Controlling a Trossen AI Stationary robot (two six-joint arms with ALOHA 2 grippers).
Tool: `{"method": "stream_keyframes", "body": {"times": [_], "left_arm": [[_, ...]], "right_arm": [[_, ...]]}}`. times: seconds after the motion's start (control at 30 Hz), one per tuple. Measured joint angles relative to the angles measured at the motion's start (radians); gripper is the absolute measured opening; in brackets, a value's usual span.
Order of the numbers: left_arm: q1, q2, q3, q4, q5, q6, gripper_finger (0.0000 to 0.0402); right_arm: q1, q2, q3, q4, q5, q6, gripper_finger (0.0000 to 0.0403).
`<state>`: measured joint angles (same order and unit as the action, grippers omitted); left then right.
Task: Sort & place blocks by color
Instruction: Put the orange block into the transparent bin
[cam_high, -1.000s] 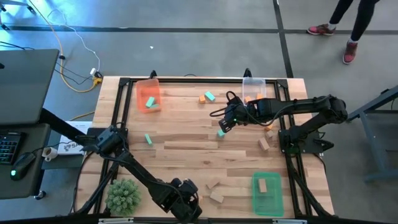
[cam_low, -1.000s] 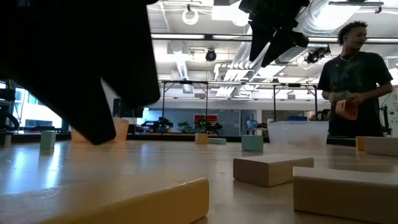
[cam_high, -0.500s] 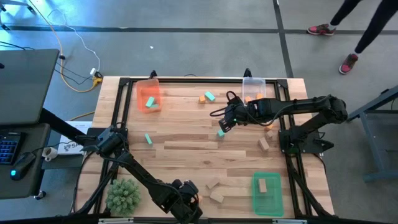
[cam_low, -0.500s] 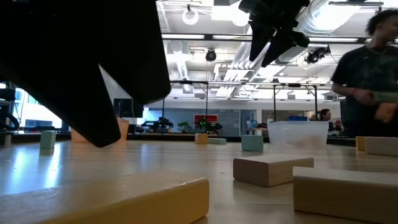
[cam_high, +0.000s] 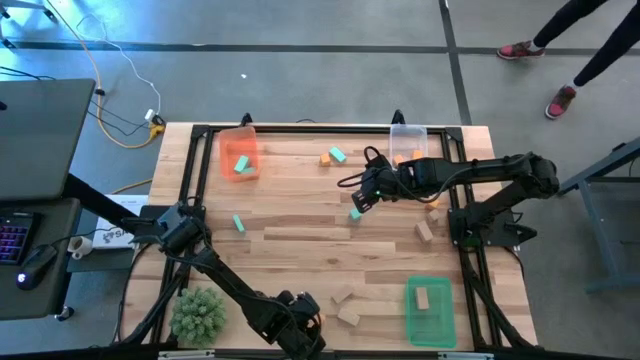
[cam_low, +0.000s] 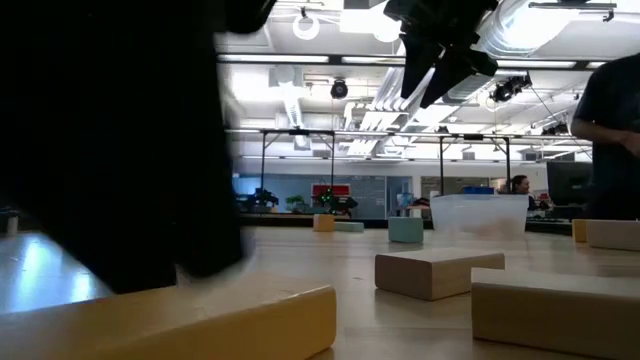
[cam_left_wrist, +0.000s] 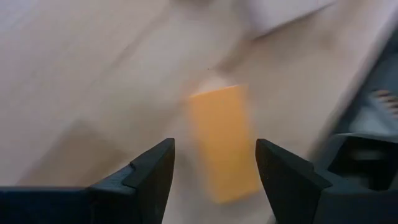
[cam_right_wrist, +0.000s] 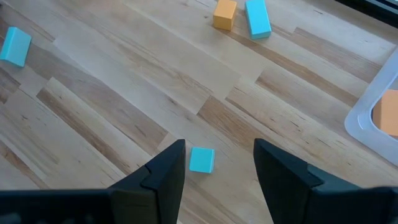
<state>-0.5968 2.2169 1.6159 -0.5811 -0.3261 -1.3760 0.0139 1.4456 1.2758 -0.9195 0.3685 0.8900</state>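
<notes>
- Right gripper (cam_right_wrist: 217, 163) parked over mid-table, jaws apart and empty, lined up on teal block (cam_right_wrist: 201, 159) directly below; judged staged for a descent.
- Left gripper (cam_left_wrist: 214, 168) low at the near table edge, fingers spread wide, nothing held; orange block (cam_left_wrist: 224, 142) lying between them on the wood, judged ready for pickup.
- Other blocks scattered: orange-and-teal pair (cam_high: 333, 156) far side, tan pieces (cam_high: 345, 305) near green tray (cam_high: 449, 311).
- Sorting judged barely begun.

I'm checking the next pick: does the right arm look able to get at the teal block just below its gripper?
Probably yes. The right gripper hangs open above the teal block, which lies alone on bare table with nothing beside it.
</notes>
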Motion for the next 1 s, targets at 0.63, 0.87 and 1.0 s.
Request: {"method": "stream_keyframes", "body": {"times": [0.63, 0.87, 1.0], "left_arm": [[0.0, 0.039, 0.004, -0.068, 0.007, 0.097, 0.0211], [0.0, 0.045, 0.001, -0.085, -0.038, 0.149, 0.0174], [0.003, 0.049, 0.001, -0.089, -0.04, 0.188, 0.0138]], "right_arm": [[0.0, 0.0, 0.0, -0.006, 0.008, -0.001, 0.0177], [0.0, 0.0, 0.0, -0.005, 0.007, 0.002, 0.0177], [0.0, 0.0, 0.0, -0.005, 0.0, 0.002, 0.0177]]}}
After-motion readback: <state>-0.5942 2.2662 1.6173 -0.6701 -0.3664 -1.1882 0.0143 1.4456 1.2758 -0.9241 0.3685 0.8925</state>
